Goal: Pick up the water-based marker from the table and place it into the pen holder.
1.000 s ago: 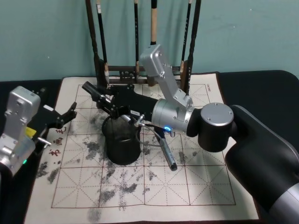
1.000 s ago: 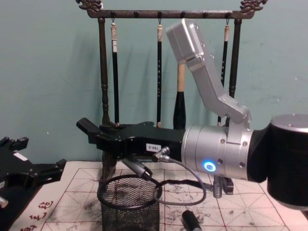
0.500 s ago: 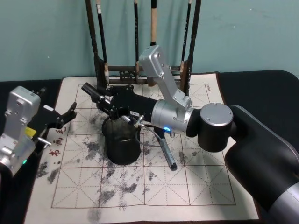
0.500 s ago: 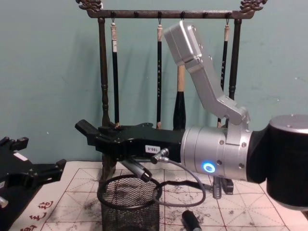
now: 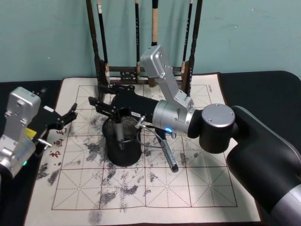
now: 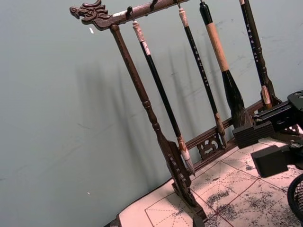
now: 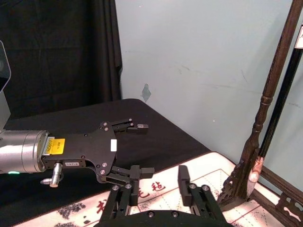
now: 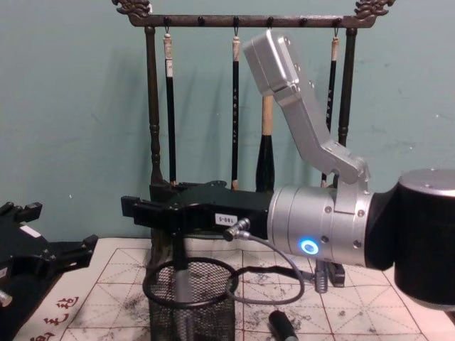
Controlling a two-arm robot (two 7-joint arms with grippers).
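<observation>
The black mesh pen holder (image 5: 123,150) (image 8: 188,316) stands on the ink-stained mat. A grey water-based marker (image 5: 119,132) (image 8: 182,273) stands nearly upright inside it, its top poking above the rim. My right gripper (image 5: 99,106) (image 8: 131,211) hovers just over the holder's rim, open, with its fingers (image 7: 182,178) spread and nothing between them. My left gripper (image 5: 63,117) (image 7: 137,149) sits open at the mat's left edge, away from the holder.
A dark pen (image 5: 168,154) (image 8: 283,325) lies on the mat (image 5: 141,188) just right of the holder. The tall wooden brush rack (image 5: 141,70) (image 6: 142,94) with hanging brushes stands close behind the right gripper. A cable loops beside the holder.
The right gripper held the marker tilted above the holder; it has opened and the marker has dropped upright into the holder. The left arm has not moved.
</observation>
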